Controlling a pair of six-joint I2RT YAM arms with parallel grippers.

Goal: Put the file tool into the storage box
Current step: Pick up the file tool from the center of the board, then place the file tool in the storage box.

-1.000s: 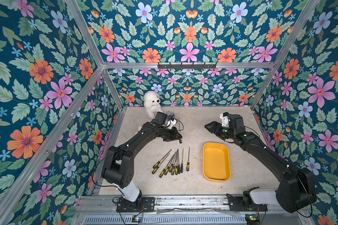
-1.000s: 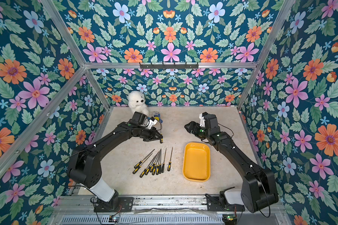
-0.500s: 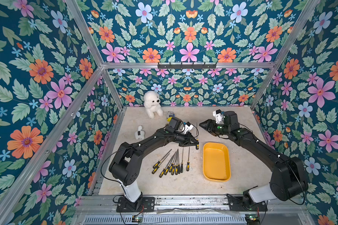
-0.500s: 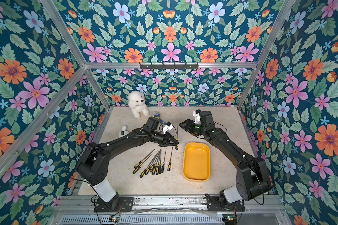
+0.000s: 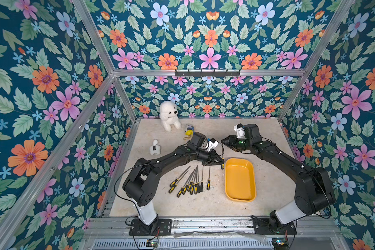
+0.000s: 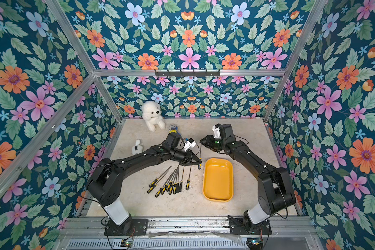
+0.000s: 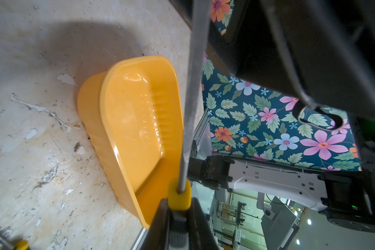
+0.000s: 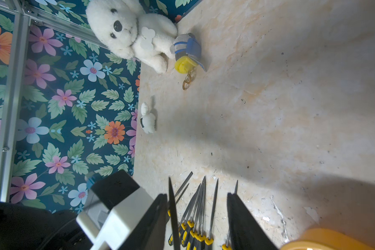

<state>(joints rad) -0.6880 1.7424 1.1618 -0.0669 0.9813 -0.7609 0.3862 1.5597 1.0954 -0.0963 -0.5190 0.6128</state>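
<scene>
- The desk (image 5: pixel 204 207) fills the floor of the flowered booth, pale and scuffed, with everything laid out on it.
- Both arms reach in and meet over the middle: the left arm (image 5: pixel 160 161) stretches across the loose tools, and the right arm (image 5: pixel 290 164) bends in from the other side.
- The box (image 5: pixel 239 181) sits flat on the desk on the right arm's side, yellow-orange and shallow, with nothing inside it in both top views.
- A white plush dog (image 5: pixel 169 115) sits against the back wall, well away from the action.
- A row of files (image 5: pixel 192 179) lies fanned on the desk just beside the box, handles toward the front and tips toward the back.
- One file (image 7: pixel 194 86) is up off the desk, handle low and shaft rising. In a top view its handle (image 6: pixel 199 166) hangs just beside the box's far corner, outside the rim.
- The left claw (image 7: pixel 179 205) is clamped tight on that file's black-and-yellow handle.
- The right claw (image 8: pixel 197 194) has its fingers apart at the file's upper end. The shaft (image 8: pixel 173 216) runs between them, close against one finger, but I cannot tell if it touches.
- A small white toy (image 5: pixel 154 148) lies near the left wall.
- A little blue-and-yellow keyring toy (image 5: pixel 189 129) rests by the dog's feet.
</scene>
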